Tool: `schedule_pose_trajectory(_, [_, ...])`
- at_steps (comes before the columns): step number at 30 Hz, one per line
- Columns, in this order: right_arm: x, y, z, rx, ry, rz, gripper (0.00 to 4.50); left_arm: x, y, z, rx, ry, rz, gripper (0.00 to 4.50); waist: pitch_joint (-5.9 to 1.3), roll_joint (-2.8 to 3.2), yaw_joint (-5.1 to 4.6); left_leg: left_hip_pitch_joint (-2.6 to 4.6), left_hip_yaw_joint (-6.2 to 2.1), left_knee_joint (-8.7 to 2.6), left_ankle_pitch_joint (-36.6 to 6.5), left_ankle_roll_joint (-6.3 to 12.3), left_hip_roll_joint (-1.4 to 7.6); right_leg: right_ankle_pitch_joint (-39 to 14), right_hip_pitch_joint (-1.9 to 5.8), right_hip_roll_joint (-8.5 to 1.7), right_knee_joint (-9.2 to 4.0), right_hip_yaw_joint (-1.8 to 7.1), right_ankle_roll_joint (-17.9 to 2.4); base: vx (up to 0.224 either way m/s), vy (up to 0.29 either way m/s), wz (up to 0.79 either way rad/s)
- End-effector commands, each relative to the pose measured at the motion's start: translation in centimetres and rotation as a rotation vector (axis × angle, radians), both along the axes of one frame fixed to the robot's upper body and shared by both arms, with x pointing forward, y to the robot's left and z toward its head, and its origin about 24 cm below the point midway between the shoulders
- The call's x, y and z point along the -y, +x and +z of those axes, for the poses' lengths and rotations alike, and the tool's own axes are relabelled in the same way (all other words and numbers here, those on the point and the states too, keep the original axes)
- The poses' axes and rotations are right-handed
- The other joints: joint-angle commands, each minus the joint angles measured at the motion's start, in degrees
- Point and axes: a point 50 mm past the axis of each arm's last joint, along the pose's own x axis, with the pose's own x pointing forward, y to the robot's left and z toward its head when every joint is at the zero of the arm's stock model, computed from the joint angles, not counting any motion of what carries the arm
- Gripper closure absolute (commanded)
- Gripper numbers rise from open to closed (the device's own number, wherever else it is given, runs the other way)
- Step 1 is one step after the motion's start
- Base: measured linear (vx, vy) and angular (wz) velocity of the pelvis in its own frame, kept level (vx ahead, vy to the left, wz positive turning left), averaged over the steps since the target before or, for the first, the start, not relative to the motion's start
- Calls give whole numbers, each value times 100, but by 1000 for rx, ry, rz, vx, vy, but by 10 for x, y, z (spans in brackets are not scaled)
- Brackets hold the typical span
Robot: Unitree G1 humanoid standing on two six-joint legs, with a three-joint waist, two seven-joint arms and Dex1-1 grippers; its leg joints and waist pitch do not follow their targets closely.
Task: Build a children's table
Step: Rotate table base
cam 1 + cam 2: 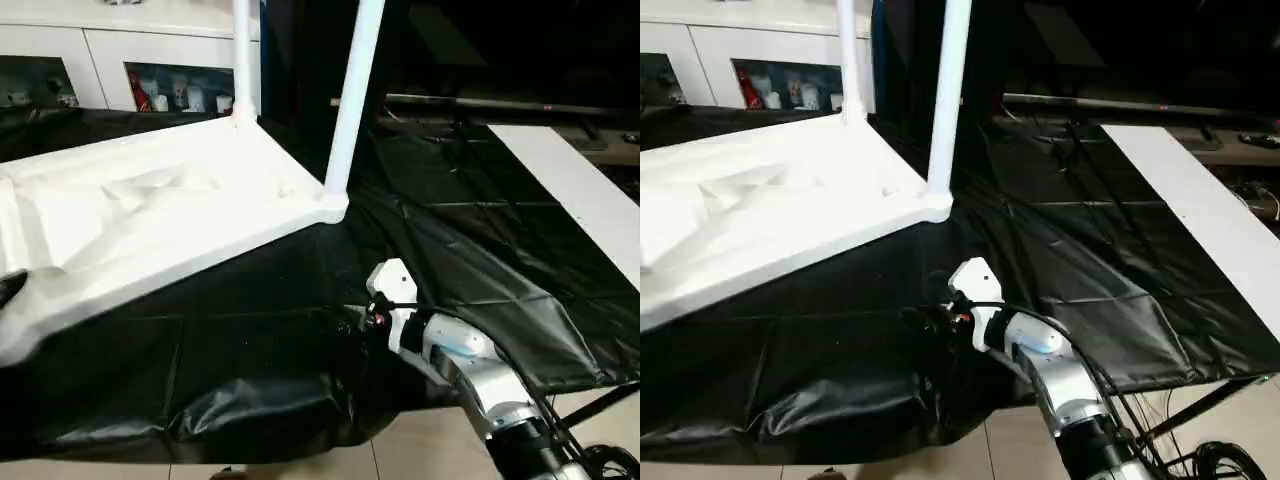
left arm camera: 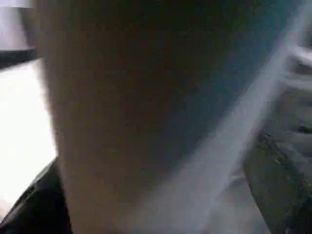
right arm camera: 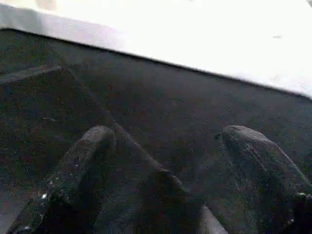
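My right gripper (image 3: 161, 161) hangs spread and empty over the black sheet (image 1: 470, 260), its two fingers (image 3: 83, 161) well apart with nothing between them. From the head I see that wrist low at the sheet's near edge, just short of the tabletop's rim. My left gripper (image 1: 8, 288) shows as a dark tip at the picture's edge, beside the top — whether it is spread or clenched I cannot tell from the frames, and its own wrist view is a blur.

Outward from there lies the top (image 1: 150, 220), upside down and tilted on the sheet, rim up. Two legs are already seated in the far corner sockets and stand upright: one leg (image 1: 352, 100) at the nearer right corner, a second leg (image 1: 241, 60) at the corner behind it, toward the cabinet (image 1: 120, 60).

So I judge the job more than half done. The other two corners run out of frame (I see no loose legs on the sheet), so I would guess at most one leg remains to be fitted, then the table turned onto its feet.
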Motion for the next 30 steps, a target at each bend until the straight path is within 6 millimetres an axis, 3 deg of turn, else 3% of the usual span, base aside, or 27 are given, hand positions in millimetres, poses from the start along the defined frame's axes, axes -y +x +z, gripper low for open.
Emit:
schedule_pose_trajectory(1, [8, 9, -1, 5, -44, -84, 71, 24, 5, 0, -19, -42, -153, 7, -219, 240, -61, 191, -54, -480, -1865, -273, 220, -396, -1, -489, -607, 372, -1166, 0, 0, 0])
schedule_pose_trajectory(3, [13, 21, -5, 5, -98, -221, 71, 56, 7, 0, -32, -72, -297, 7, -219, 245, -79, 156, -72, -501, -1856, -346, 216, -539, 40, -497, -609, 370, -1086, 0, 0, 0])
schedule_pose_trajectory(5, [15, 26, -7, 1, -120, -271, 71, 77, 9, 0, -35, -78, -380, 7, -233, 220, -81, 160, -62, -475, -1704, -341, 213, -322, 37, -480, -590, 373, -1049, 0, 0, 0])
schedule_pose_trajectory(6, [16, 26, -8, 0, -121, -273, 71, 79, 9, 0, -35, -78, -385, 7, -240, 227, -80, 152, -56, -467, -1614, -339, 200, -199, 43, -461, -578, 365, -1015, 0, 0, 0])
schedule_pose_trajectory(10, [11, 36, -11, -27, -125, -311, 71, 133, 19, 4, -11, -73, -574, 7, -285, 220, -113, 130, -49, -423, -1218, -329, 194, 393, 76, -432, -512, 348, -955, 0, 0, 0])
schedule_pose_trajectory(12, [8, 38, -12, -26, -134, -309, 71, 145, 22, 7, 7, -84, -609, 7, -301, 197, -140, 86, -41, -397, -959, -346, 165, 714, 122, -417, -486, 343, -919, 0, 0, 0])
schedule_pose_trajectory(15, [0, 43, -13, -45, -133, -306, 71, 161, 30, 10, 36, -95, -651, 7, -297, 177, -236, 76, -36, -383, -948, -395, 148, 677, 136, -408, -487, 340, -886, 0, 0, 0])
schedule_pose_trajectory(16, [-5, 46, -12, -51, -131, -292, 71, 169, 38, 10, 52, -96, -650, 7, -305, 130, -266, 71, -29, -382, -941, -395, 152, 641, 143, -406, -488, 342, -882, 0, 0, 0])
schedule_pose_trajectory(17, [-11, 47, -12, -53, -128, -276, 71, 173, 43, 9, 63, -94, -649, 7, -312, 167, -260, 88, -37, -377, -930, -411, 159, 632, 132, -416, -479, 340, -893, 0, 0, 0])
schedule_pose_trajectory(21, [-31, 48, -10, -70, -111, -200, 71, 191, 56, 5, 71, -81, -672, 7, -346, 147, -319, 50, -40, -343, -600, -274, 155, 1143, 165, -419, -434, 333, -982, 0, 0, 0])
schedule_pose_trajectory(26, [-65, 40, -8, -71, -101, -38, 71, 219, 65, -3, 56, -97, -748, 7, -365, 124, -317, 42, -39, -316, -351, -125, 162, 1535, 180, -426, -406, 324, -1067, 0, 0, 0])
schedule_pose_trajectory(30, [-81, 35, -8, -63, -96, 15, 71, 233, 74, -9, 67, -63, -753, 7, -340, 131, -312, 57, -40, -341, -572, -148, 178, 1169, 165, -439, -439, 324, -1050, 0, 0, 0])
